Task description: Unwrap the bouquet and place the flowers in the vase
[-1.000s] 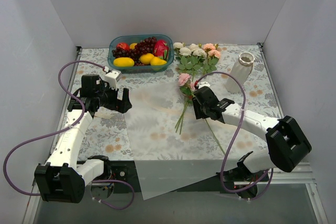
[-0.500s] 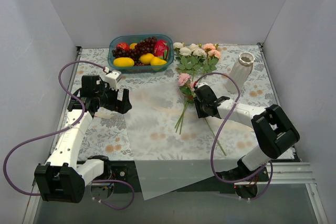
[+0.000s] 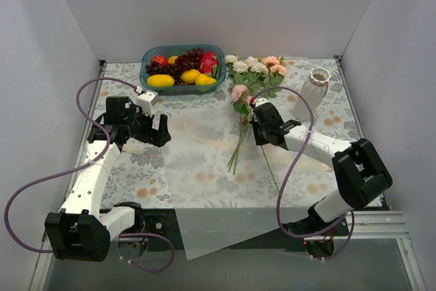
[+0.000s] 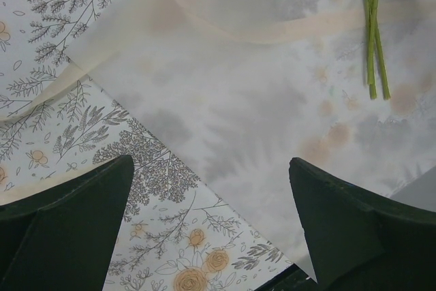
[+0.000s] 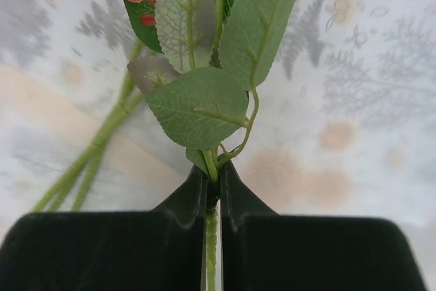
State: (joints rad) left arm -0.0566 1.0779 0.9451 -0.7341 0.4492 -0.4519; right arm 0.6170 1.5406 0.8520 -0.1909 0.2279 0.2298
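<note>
The bouquet is unwrapped: its white translucent paper [image 3: 204,161] lies flat on the tablecloth, with the cream ribbon [image 4: 272,32] across it. Most of the flowers [image 3: 255,73] lie at the back, and loose stems [image 3: 237,151] reach onto the paper. My right gripper [image 3: 257,117] is shut on one rose's green stem [image 5: 212,236] just below its leaves [image 5: 201,107]; its pink bloom [image 3: 238,92] points toward the back. The white ribbed vase [image 3: 312,93] stands upright to the right of them. My left gripper [image 3: 153,131] hangs open over the paper's left edge [image 4: 259,100], holding nothing.
A blue bowl [image 3: 182,67] of fruit stands at the back, left of the blooms. White walls close in the table on three sides. The paper overhangs the table's near edge between the arm bases. Two stem ends [image 4: 373,39] show in the left wrist view.
My right gripper has closed on the rose stem and shifted toward the back, carrying the pink bloom with it. The left arm has stayed still.
</note>
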